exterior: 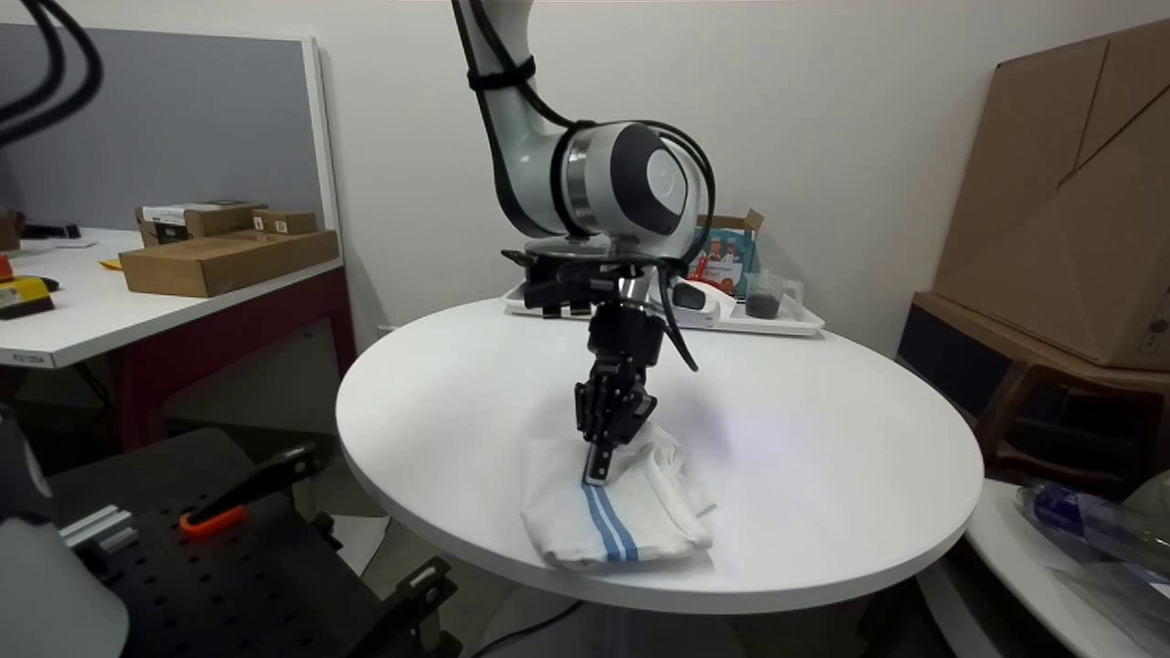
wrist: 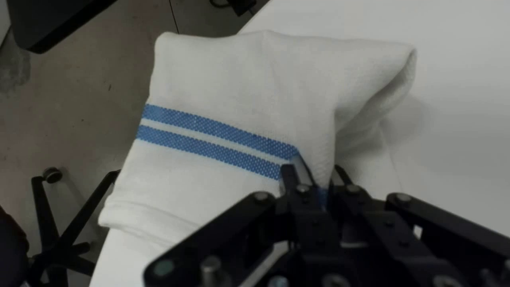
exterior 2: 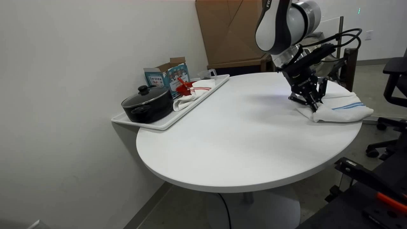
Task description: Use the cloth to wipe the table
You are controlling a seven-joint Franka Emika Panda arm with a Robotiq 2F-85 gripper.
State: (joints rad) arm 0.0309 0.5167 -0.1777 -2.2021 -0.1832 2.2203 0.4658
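The cloth is white with blue stripes and lies folded and bunched on the round white table (exterior: 430, 393), near its edge. It shows in both exterior views (exterior: 567, 521) (exterior 2: 343, 114) and in the wrist view (wrist: 239, 83), where its outer side reaches past the table edge above the floor. My gripper (exterior: 598, 464) points down at the cloth and also shows in an exterior view (exterior 2: 314, 106). In the wrist view the fingers (wrist: 316, 173) are closed on a raised fold of the cloth, with blue stripe between them. The fingertips' undersides are hidden by the cloth.
A white tray (exterior 2: 170, 124) at the wall side of the table holds a lidded black pot (exterior 2: 148, 105), a blue box (exterior 2: 168, 78), a red item (exterior 2: 185, 89), a red-striped towel (exterior 2: 200, 90) and a clear cup (exterior: 768, 297). A black perforated platform (exterior: 210, 548) stands beside the table.
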